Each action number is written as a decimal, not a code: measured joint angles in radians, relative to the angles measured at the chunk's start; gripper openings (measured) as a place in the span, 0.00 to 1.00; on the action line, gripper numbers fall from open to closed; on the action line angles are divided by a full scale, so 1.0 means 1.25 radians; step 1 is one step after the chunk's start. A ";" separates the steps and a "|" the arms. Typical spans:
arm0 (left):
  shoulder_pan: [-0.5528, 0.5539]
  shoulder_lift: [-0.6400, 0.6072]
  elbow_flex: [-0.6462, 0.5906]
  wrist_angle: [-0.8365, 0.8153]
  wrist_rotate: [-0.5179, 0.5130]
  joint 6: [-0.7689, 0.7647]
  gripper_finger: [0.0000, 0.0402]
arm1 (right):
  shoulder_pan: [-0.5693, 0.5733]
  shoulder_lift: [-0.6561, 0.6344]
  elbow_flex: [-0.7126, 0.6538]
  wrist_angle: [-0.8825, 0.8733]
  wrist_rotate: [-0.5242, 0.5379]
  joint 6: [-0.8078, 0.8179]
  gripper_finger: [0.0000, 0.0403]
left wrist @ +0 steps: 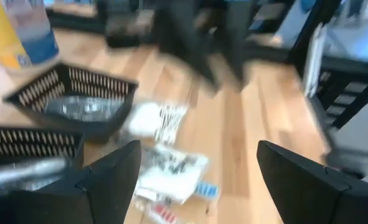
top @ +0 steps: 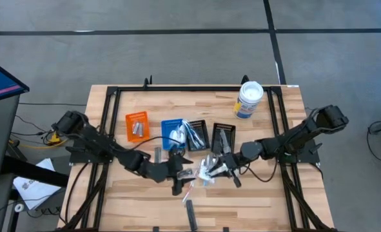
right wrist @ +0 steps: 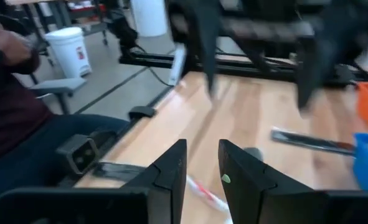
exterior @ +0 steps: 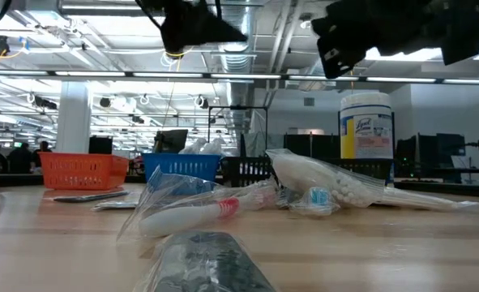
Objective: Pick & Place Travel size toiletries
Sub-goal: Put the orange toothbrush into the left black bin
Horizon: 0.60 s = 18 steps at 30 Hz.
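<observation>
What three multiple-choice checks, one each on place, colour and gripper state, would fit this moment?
1. Where does the white tub stand?
A. At the table's far right corner
B. Inside the blue bin
C. At the near left edge

2. What colour is the leftmost bin in the row?
A. Green
B. Orange
C. Black

3. How do the left gripper fingers stand?
A. Spread wide with nothing between them
B. Shut on the tub
C. Clamped on a bin wall

Answers:
1 A, the overhead view shows the tub near the far right corner, apart from the bins.
2 B, the orange bin sits left of the blue bin.
3 A, the left wrist view shows a wide gap between the fingers, with packets on the table beyond.
</observation>
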 joint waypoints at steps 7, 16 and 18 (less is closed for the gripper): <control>-0.019 0.095 0.025 -0.003 -0.001 -0.016 0.78 | 0.058 0.013 0.001 -0.002 0.054 0.011 0.22; -0.025 0.091 0.036 -0.008 -0.048 0.004 0.78 | 0.054 0.025 0.000 -0.075 0.232 0.038 0.22; -0.030 0.091 0.057 -0.043 -0.047 -0.001 0.78 | 0.041 0.024 0.000 -0.067 0.227 0.036 0.22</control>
